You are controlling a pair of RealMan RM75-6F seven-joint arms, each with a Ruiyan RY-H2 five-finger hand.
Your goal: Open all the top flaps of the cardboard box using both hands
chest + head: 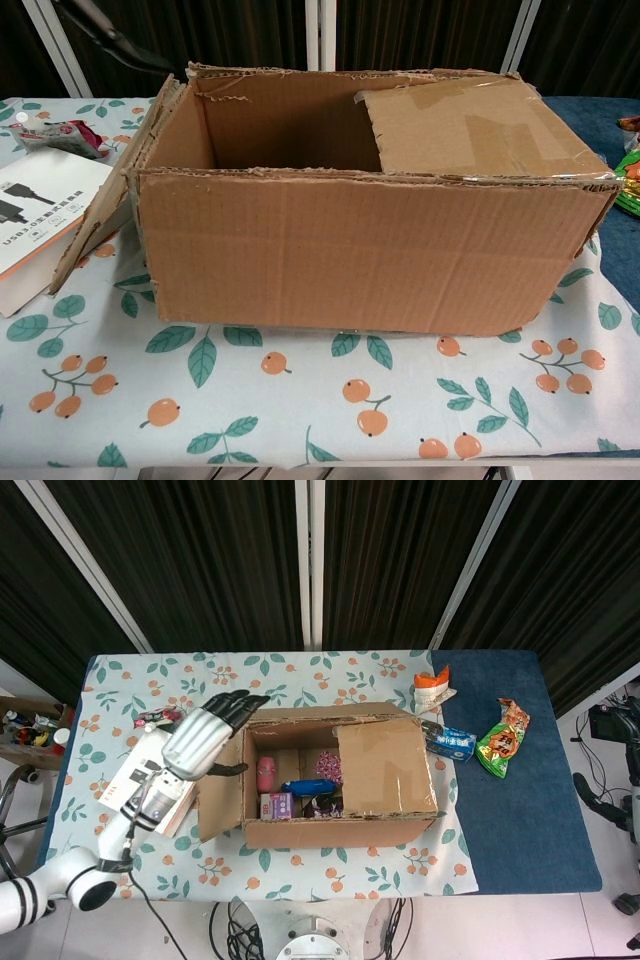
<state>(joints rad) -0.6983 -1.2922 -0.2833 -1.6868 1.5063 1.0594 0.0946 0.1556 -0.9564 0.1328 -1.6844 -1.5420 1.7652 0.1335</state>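
Fingers (240, 702) of left hand (200, 742) spread above cardboard box (330, 780)

Even, bright overhead light; both views sharp.
Soft shadow sits under the cardboard box (370, 250); faint glare on its taped flap (470, 125); dark curtains (200, 560) swallow detail.

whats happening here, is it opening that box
Yes, a two-armed robot is working on the flaps of a cardboard box on a floral tablecloth. Its left hand, fingers spread and holding nothing, hovers over the box's left end, by the left flap, which is already folded outward. The right flap lies folded over the opening, covering about half of it. The right hand is partly in view at the right edge. Small items show inside the box.
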